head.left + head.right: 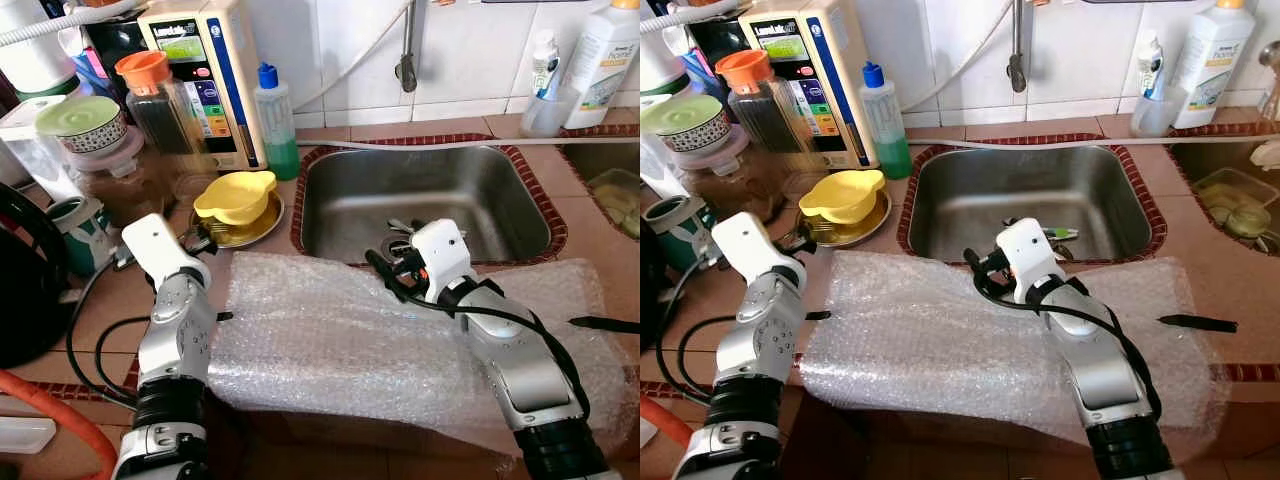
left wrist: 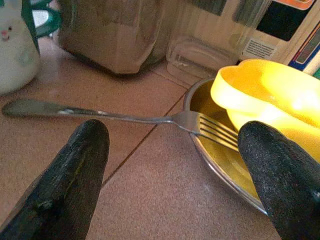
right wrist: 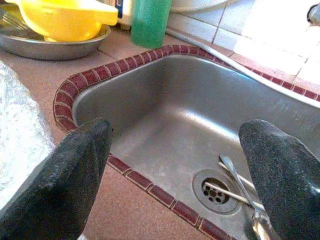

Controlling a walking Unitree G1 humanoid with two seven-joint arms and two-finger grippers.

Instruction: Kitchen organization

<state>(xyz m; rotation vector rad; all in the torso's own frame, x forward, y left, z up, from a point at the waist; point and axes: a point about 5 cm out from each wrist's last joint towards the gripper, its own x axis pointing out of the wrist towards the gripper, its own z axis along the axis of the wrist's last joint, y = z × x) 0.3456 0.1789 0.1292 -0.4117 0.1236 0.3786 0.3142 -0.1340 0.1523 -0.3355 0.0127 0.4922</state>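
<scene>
A steel fork (image 2: 125,118) lies on the tiled counter with its tines resting on the rim of a metal plate (image 2: 215,160). A yellow bowl (image 1: 235,195) sits on that plate. My left gripper (image 2: 175,145) is open, low over the counter, the fork lying crosswise ahead of its fingertips. My right gripper (image 1: 400,262) is open at the front edge of the steel sink (image 1: 430,190), pointing into it. Some cutlery (image 3: 235,175) lies by the sink's drain. A sheet of bubble wrap (image 1: 330,330) covers the counter in front of the sink, under my right arm.
Behind the plate stand a green soap bottle (image 1: 275,120), a water appliance (image 1: 205,70), an orange-lidded jar (image 1: 160,100) and a brown jar (image 1: 110,170). The tap (image 1: 407,60) hangs over the sink. White bottles (image 1: 600,60) stand back right. A black object (image 1: 605,325) lies on the wrap's right end.
</scene>
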